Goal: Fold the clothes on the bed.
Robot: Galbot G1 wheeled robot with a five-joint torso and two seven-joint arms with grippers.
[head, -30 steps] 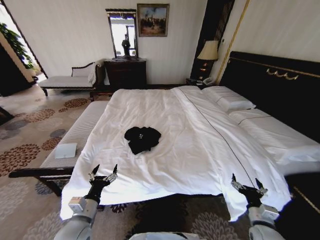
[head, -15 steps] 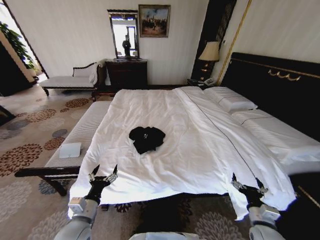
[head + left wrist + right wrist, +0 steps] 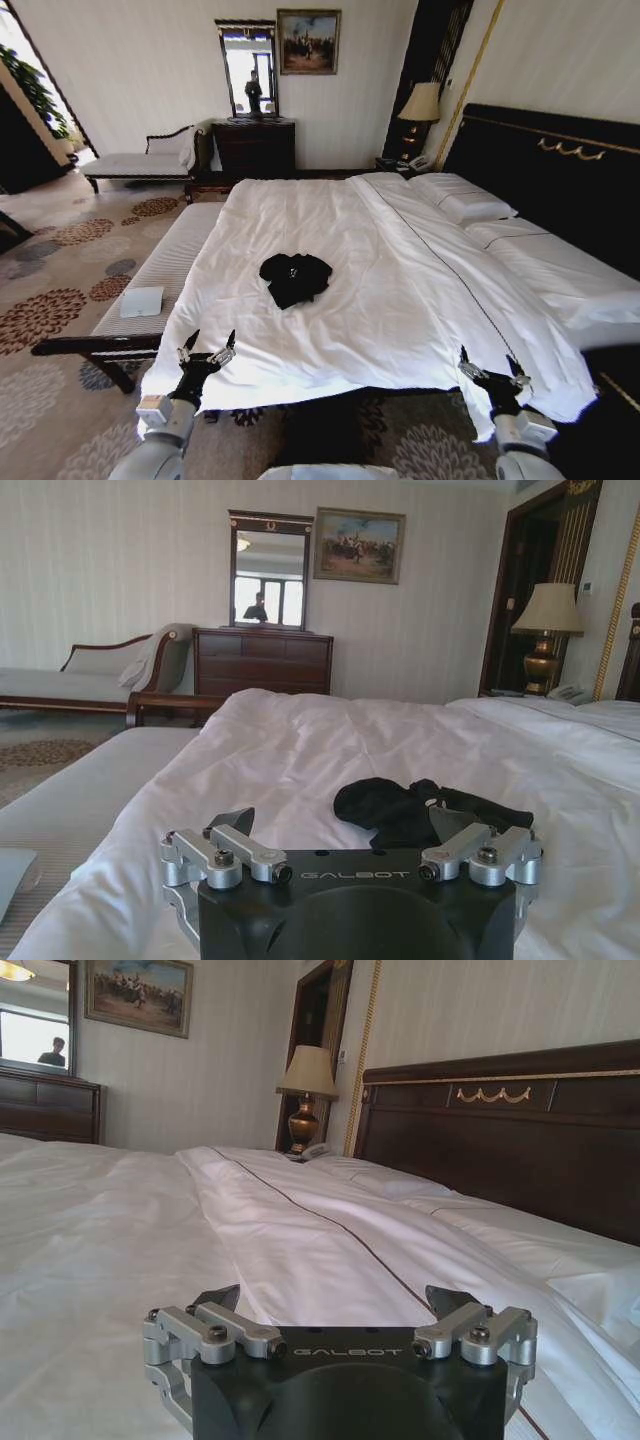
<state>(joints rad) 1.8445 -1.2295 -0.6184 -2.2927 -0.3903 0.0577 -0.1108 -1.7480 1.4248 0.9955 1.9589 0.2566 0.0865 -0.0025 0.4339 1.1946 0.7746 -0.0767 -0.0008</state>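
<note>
On the bed: black T-shirt point(image 3: 295, 277) in a crumpled heap, roughly mid-mattress, on the white duvet.
Bed point(image 3: 400, 300): white covers rumpled, pillows point(image 3: 462, 195) lined along the dark headboard point(image 3: 560, 170).
Left gripper point(image 3: 206, 348): low at the near edge of the duvet, well apart from the shirt; fingers spread wide, holding nothing.
Right gripper point(image 3: 492, 369): at the near edge farther toward the headboard; fingers wide, empty.
Beside the bed: striped bench point(image 3: 160, 270), small white pad point(image 3: 141, 301) lying on it.
Far wall: dresser point(image 3: 252, 146), mirror point(image 3: 249, 68), chaise point(image 3: 140, 160).
</note>
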